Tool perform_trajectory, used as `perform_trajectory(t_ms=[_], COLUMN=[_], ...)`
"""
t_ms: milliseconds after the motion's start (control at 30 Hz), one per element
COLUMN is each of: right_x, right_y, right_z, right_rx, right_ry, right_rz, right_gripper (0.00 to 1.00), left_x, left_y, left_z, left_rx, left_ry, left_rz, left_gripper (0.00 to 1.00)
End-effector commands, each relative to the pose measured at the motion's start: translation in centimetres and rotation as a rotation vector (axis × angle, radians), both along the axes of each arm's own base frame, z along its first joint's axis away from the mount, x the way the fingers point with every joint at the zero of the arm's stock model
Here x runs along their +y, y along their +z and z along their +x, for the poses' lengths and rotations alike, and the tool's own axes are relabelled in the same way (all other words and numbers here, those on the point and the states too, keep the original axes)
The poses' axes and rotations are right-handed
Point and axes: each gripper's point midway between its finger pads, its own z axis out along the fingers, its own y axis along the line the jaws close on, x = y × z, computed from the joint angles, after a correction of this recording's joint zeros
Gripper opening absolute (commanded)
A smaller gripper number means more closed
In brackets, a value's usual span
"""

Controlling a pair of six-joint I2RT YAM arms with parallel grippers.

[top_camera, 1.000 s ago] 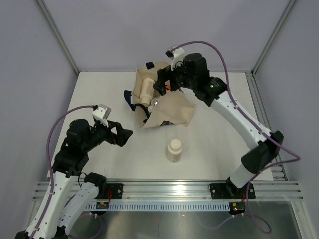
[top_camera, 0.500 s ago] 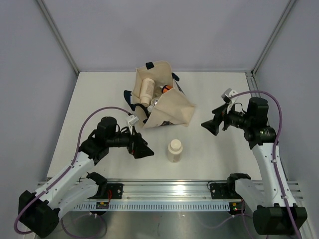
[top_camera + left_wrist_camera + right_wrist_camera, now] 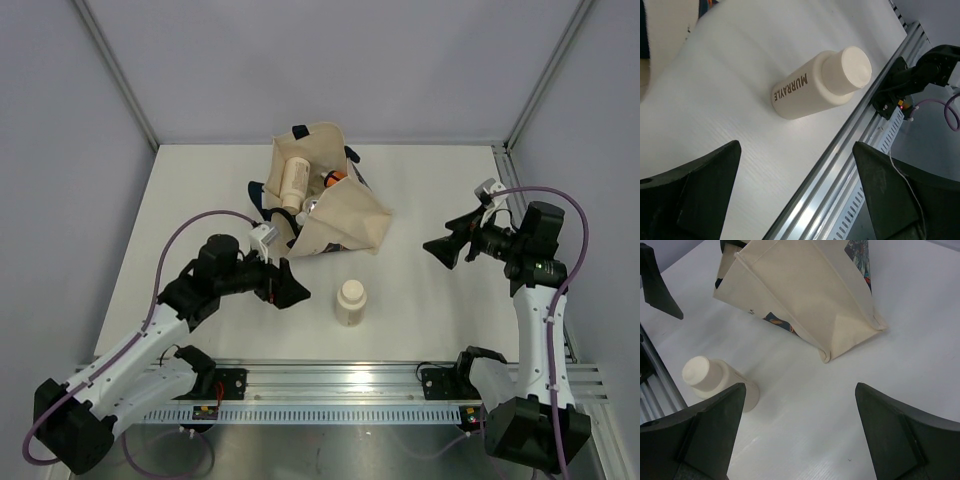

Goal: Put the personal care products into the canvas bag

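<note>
Cream bottle (image 3: 350,300) alone outside canvas bag (image 3: 345,225), three inside, left claw (image 3: 290,285), right claw (image 3: 440,248) agape

I am working from afar in what is showing itself as a robotics lab test cell. Plain grey panels (image 3: 330,60) are boxing in a white tabletop (image 3: 430,300) on three sides, metal posts (image 3: 118,75) running up the corners. The left arm (image 3: 130,345) and right arm (image 3: 530,330), white with black joints, are standing bolted to an aluminium rail (image 3: 340,378) along the near edge, purple cables (image 3: 190,222) are looping from their wrists, and a slotted cable duct (image 3: 340,413) is lying below the rail.
</note>
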Motion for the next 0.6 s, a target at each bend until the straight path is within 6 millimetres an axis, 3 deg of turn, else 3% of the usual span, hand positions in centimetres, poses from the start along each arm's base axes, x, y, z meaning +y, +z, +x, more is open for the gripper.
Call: perform_trajectory(t_ms=[0, 133, 333, 367, 567], right_x=[-0.3, -0.8, -1.6, -1.7, -2.3], right_y=[1.3, 1.2, 1.1, 1.1, 0.8], right_z=[0.2, 0.5, 0.6, 0.6, 0.8], right_rx=[-0.053, -0.042, -0.036, -0.034, -0.019], right_ry=[0.002, -0.019, -0.054, -0.058, -0.071], right_rz=[0.004, 0.008, 0.010, 0.011, 0.023], right_gripper=[0.99, 0.99, 0.99, 1.00, 1.00], left_x=[0.0, -1.3, -5.5, -6.2, -8.5], left_y=[3.2, 4.4, 2.7, 1.7, 0.4], left_z=[1.9, 1.8, 1.2, 1.3, 1.5], left_rx=[-0.142, -0.134, -0.141, -0.124, -0.207], left_ry=[0.045, 0.020, -0.049, -0.060, -0.096], left_rz=[-0.023, -0.099, -0.069, -0.039, 0.085], left_gripper=[0.99, 0.99, 0.99, 0.99, 0.99])
